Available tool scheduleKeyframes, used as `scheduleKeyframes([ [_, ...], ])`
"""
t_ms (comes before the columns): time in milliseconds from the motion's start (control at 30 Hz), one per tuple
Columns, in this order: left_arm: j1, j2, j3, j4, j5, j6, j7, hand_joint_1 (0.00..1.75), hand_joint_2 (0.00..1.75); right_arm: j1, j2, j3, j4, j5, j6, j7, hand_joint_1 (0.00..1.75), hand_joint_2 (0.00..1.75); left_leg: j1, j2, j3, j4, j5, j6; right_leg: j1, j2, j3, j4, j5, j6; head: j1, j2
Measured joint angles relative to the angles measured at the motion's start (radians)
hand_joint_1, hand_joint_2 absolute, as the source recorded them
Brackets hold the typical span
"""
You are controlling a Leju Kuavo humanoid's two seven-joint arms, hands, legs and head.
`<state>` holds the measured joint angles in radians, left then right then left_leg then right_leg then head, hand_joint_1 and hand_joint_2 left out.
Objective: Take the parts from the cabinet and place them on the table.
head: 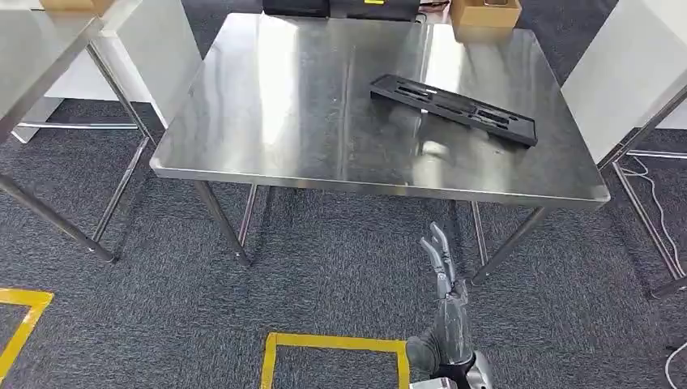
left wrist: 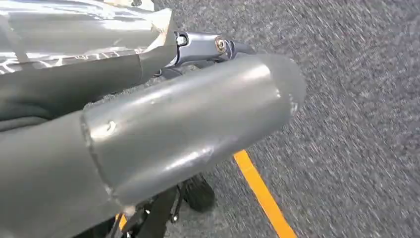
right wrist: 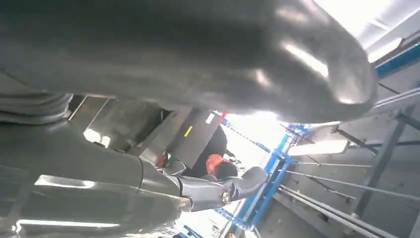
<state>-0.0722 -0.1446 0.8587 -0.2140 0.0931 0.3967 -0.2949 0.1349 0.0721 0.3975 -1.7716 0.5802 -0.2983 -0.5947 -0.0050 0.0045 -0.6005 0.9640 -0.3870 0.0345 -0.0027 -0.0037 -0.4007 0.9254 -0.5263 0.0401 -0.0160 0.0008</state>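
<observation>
A long flat black part point(head: 454, 109) with several cut-outs lies slanted on the right half of the steel table point(head: 308, 97). My right hand point(head: 442, 271) hangs low in front of the table's near edge, above the carpet. Its fingers are stretched out and it holds nothing. In the right wrist view the thick thumb point(right wrist: 257, 54) and the dark fingers point(right wrist: 218, 191) stand apart with nothing between them. My left hand point(left wrist: 188, 119) hangs over the grey carpet, thumb and fingers point(left wrist: 208, 47) extended and empty.
A cardboard box point(head: 484, 12) sits past the table's far edge. A second steel table point(head: 40, 57) stands at the left, and white panels flank both sides. Yellow tape point(head: 336, 344) marks the carpet near my feet. White cables point(head: 656, 203) lie on the floor at right.
</observation>
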Motion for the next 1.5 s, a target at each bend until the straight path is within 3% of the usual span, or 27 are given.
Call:
scheduleKeyframes([
  [100,0.000,-0.001,0.003,0.000,-0.001,0.002,0.000,0.00,0.00,-0.001,0.003,-0.001,0.002,0.001,0.002,-0.002,0.00,0.00,0.005,0.004,-0.004,-0.006,0.028,-0.017,0.008,0.002,-0.024,-0.004,0.009,-0.017,-0.007,0.000],
  [133,0.002,0.000,0.004,0.000,-0.002,0.003,0.000,0.00,0.00,0.000,0.005,-0.001,0.002,0.001,0.002,-0.002,0.00,0.00,0.005,0.001,-0.010,-0.003,0.027,-0.023,-0.012,-0.001,-0.032,-0.012,0.024,-0.030,-0.006,0.000],
  [200,0.003,0.000,0.005,0.000,-0.006,0.002,0.001,0.00,0.00,0.001,0.011,-0.001,0.002,0.003,0.002,-0.002,0.00,0.00,0.012,-0.003,-0.040,0.072,-0.091,-0.033,-0.015,-0.006,-0.056,-0.005,0.045,-0.053,-0.011,0.000],
  [267,0.003,0.000,0.005,0.000,-0.008,0.000,0.001,0.00,0.00,0.005,0.013,-0.001,0.002,0.005,0.002,-0.002,0.00,0.00,0.018,-0.004,-0.071,0.229,-0.207,-0.044,-0.011,-0.009,-0.084,0.000,0.066,-0.059,-0.013,0.000],
  [300,0.003,0.001,0.005,0.000,-0.008,0.000,0.000,0.00,0.00,0.008,0.013,-0.001,0.002,0.005,0.002,-0.002,0.00,0.00,0.020,-0.004,-0.079,0.292,-0.223,-0.049,-0.010,-0.011,-0.093,0.004,0.077,-0.058,-0.013,0.000],
  [367,0.003,0.001,0.005,0.000,-0.009,-0.001,0.000,0.00,0.00,0.012,0.013,-0.001,0.002,0.005,0.002,-0.002,0.00,0.00,0.029,-0.004,-0.054,0.319,-0.162,-0.057,-0.013,-0.013,-0.132,0.020,0.095,-0.050,-0.015,0.000],
  [433,0.002,0.002,0.004,0.000,-0.009,-0.008,-0.002,0.00,0.00,0.015,0.013,-0.002,0.002,0.008,0.002,-0.002,0.00,0.00,0.038,-0.003,0.036,0.212,-0.094,-0.066,-0.020,-0.012,-0.170,0.043,0.107,-0.038,-0.014,0.000],
  [500,0.001,0.002,0.004,0.000,-0.010,-0.013,-0.003,0.00,0.00,0.017,0.018,-0.002,-0.001,0.014,0.002,-0.001,0.00,0.00,0.033,-0.009,0.155,0.031,-0.142,-0.068,-0.018,-0.012,-0.196,0.062,0.119,-0.019,-0.017,0.000],
  [533,0.001,0.002,0.004,-0.001,-0.011,-0.017,-0.003,0.00,0.00,0.018,0.019,-0.002,-0.002,0.017,0.002,0.002,0.00,0.00,0.031,-0.012,0.163,0.005,-0.151,-0.055,-0.018,-0.013,-0.197,0.059,0.129,-0.008,-0.012,0.000],
  [600,0.001,0.002,0.004,-0.001,-0.013,-0.018,-0.003,0.00,0.00,0.018,0.024,-0.003,-0.004,0.021,0.004,0.006,0.00,0.00,0.022,-0.013,0.149,0.009,-0.145,-0.044,-0.019,-0.014,-0.201,0.051,0.152,0.009,-0.013,0.000],
  [633,0.002,0.001,0.004,0.000,-0.013,-0.018,-0.003,0.00,0.00,0.020,0.024,-0.004,-0.004,0.022,0.004,0.008,0.00,0.00,0.023,-0.010,0.134,0.001,-0.130,-0.025,-0.009,-0.013,-0.209,0.048,0.160,0.019,-0.011,0.000],
  [700,0.001,-0.001,0.004,-0.001,-0.013,-0.018,-0.003,0.00,0.00,0.021,0.024,-0.004,-0.004,0.022,0.004,0.009,0.00,0.00,0.025,-0.001,0.103,-0.001,-0.106,0.005,-0.019,-0.009,-0.243,0.109,0.076,-0.001,-0.008,0.000],
  [767,0.002,0.000,0.004,-0.002,-0.013,-0.018,-0.003,0.00,0.00,0.023,0.023,-0.005,-0.004,0.022,0.004,0.009,0.00,0.00,0.022,0.004,0.075,-0.001,-0.081,0.011,-0.019,-0.006,-0.283,0.251,-0.035,-0.015,-0.002,0.000],
  [800,0.001,0.000,0.004,-0.002,-0.013,-0.018,-0.003,0.00,0.00,0.023,0.023,-0.005,-0.004,0.022,0.004,0.009,0.00,0.00,0.020,0.006,0.060,0.000,-0.068,0.011,-0.019,-0.005,-0.291,0.319,-0.061,-0.011,0.000,0.000],
  [867,0.001,0.000,0.004,-0.002,-0.013,-0.019,-0.003,0.00,0.00,0.024,0.023,-0.005,-0.004,0.022,0.005,0.010,0.00,0.00,0.018,0.010,0.025,0.003,-0.040,0.008,-0.018,-0.004,-0.264,0.373,-0.027,0.014,0.001,0.000],
  [933,0.001,-0.001,0.004,-0.002,-0.014,-0.019,-0.002,0.00,0.00,0.023,0.024,-0.007,-0.005,0.025,0.016,0.013,0.00,0.00,0.018,0.010,-0.008,0.013,-0.016,0.002,-0.017,-0.003,-0.167,0.276,0.037,0.031,0.001,0.000],
  [967,0.001,-0.001,0.004,-0.002,-0.015,-0.019,-0.002,0.00,0.00,0.023,0.024,-0.008,-0.008,0.026,0.023,0.014,0.00,0.00,0.018,0.009,-0.022,0.016,-0.005,-0.001,-0.014,-0.002,-0.097,0.188,0.037,0.023,0.001,0.000],
  [1000,-0.001,-0.003,0.004,-0.002,-0.017,-0.019,-0.002,0.00,0.00,0.022,0.027,-0.009,-0.014,0.028,0.025,0.018,0.00,0.00,0.015,0.007,-0.029,0.018,0.005,-0.008,-0.008,-0.001,-0.017,0.073,-0.007,0.002,0.000,0.000],
  [1033,-0.001,-0.003,0.004,-0.002,-0.017,-0.019,-0.002,0.00,0.00,0.020,0.032,-0.010,-0.020,0.029,0.026,0.019,0.00,0.00,0.014,0.009,-0.032,0.018,0.017,-0.015,0.002,0.001,0.023,-0.012,-0.032,-0.008,0.000,0.000],
  [1133,0.002,-0.003,0.004,-0.002,-0.020,-0.026,-0.003,0.00,0.00,0.021,0.035,-0.015,-0.022,0.032,0.034,0.023,0.00,0.00,0.016,0.009,-0.038,0.008,0.052,-0.034,0.004,0.002,-0.009,0.000,-0.015,-0.025,-0.004,0.000],
  [1167,0.005,-0.002,0.004,-0.002,-0.022,-0.031,-0.004,0.00,0.00,0.022,0.037,-0.018,-0.022,0.033,0.035,0.023,0.00,0.00,0.024,0.004,-0.048,0.017,0.032,-0.038,-0.019,-0.002,-0.018,0.000,0.000,-0.038,-0.003,0.000],
  [1233,0.006,-0.002,0.003,-0.002,-0.032,-0.027,0.001,0.00,0.00,0.026,0.043,-0.023,-0.023,0.034,0.041,0.025,0.00,0.00,0.026,0.003,-0.067,0.103,-0.108,-0.044,-0.011,-0.007,-0.043,0.002,0.024,-0.065,-0.010,0.000],
  [1300,0.007,-0.001,0.003,-0.002,-0.042,-0.029,0.003,0.00,0.00,0.036,0.045,-0.035,-0.022,0.034,0.043,0.025,0.00,0.00,0.026,-0.001,-0.087,0.259,-0.215,-0.054,-0.005,-0.011,-0.075,0.004,0.051,-0.066,-0.013,0.000],
  [1367,0.007,0.001,0.002,-0.003,-0.051,-0.043,-0.001,0.00,0.00,0.042,0.046,-0.047,-0.023,0.040,0.036,0.016,0.00,0.00,0.027,-0.002,-0.078,0.337,-0.181,-0.058,-0.003,-0.014,-0.107,0.017,0.074,-0.062,-0.014,0.000],
  [1433,0.005,0.002,0.000,-0.003,-0.056,-0.049,-0.002,0.00,0.00,0.045,0.048,-0.062,-0.023,0.042,0.030,0.010,0.00,0.00,0.031,-0.002,-0.004,0.275,-0.091,-0.060,-0.007,-0.014,-0.157,0.044,0.090,-0.051,-0.013,0.000],
  [1467,0.005,0.002,-0.002,-0.003,-0.059,-0.049,-0.002,0.00,0.00,0.048,0.049,-0.069,-0.023,0.042,0.027,0.008,0.00,0.00,0.033,-0.002,0.062,0.193,-0.089,-0.060,-0.008,-0.013,-0.175,0.055,0.097,-0.046,-0.013,0.000],
  [1500,0.002,0.002,-0.003,-0.003,-0.060,-0.049,-0.002,0.00,0.00,0.049,0.051,-0.075,-0.023,0.042,0.024,0.008,0.00,0.00,0.032,-0.006,0.129,0.101,-0.134,-0.058,-0.007,-0.014,-0.186,0.063,0.102,-0.039,-0.015,0.000],
])
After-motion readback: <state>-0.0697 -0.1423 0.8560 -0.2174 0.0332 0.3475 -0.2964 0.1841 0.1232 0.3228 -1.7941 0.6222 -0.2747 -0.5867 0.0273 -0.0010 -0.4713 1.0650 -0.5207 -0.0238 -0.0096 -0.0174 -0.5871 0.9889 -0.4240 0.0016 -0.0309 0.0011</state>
